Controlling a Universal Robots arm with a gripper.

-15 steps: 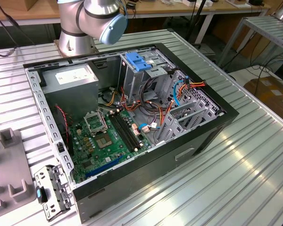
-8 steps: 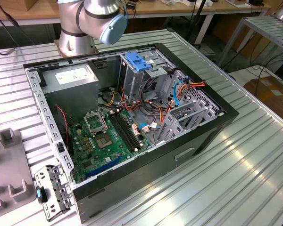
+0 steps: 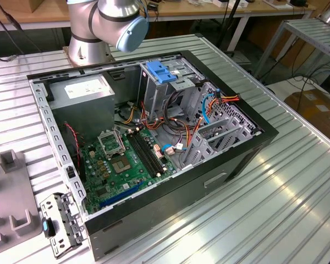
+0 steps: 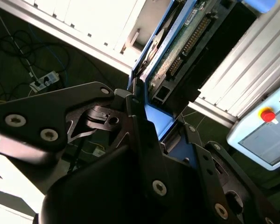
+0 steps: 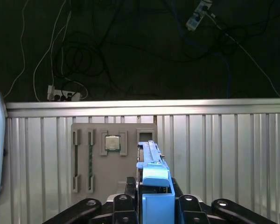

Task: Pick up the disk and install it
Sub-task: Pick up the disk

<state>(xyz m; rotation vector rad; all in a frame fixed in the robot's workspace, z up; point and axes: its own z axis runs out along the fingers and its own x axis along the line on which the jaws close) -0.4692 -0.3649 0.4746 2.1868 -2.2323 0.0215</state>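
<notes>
Gripper [image 5: 155, 205]: black fingers clamped narrow on the blue carrier [image 5: 156, 179] of the disk [image 5: 150, 154], in the first wrist view.
Disk: held edge-on between the jaws, apparently lifted clear above the grey fixture plate [image 5: 84, 161].
Fixture plate: lying on the ribbed table [image 5: 224, 154], a square chip [image 5: 112, 143] seated in it.
Computer case [image 3: 170, 209]: open on the table, exterior view.

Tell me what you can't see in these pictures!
- Disk: the first wrist view shows it edge-on, so its label is hidden. The gripper covers its near end.
- Disk, second wrist view: the picture's edge cuts off its far end.
- Arm: the exterior view's top edge cuts it off.
- Chip on the tray: too small to tell details.
</notes>
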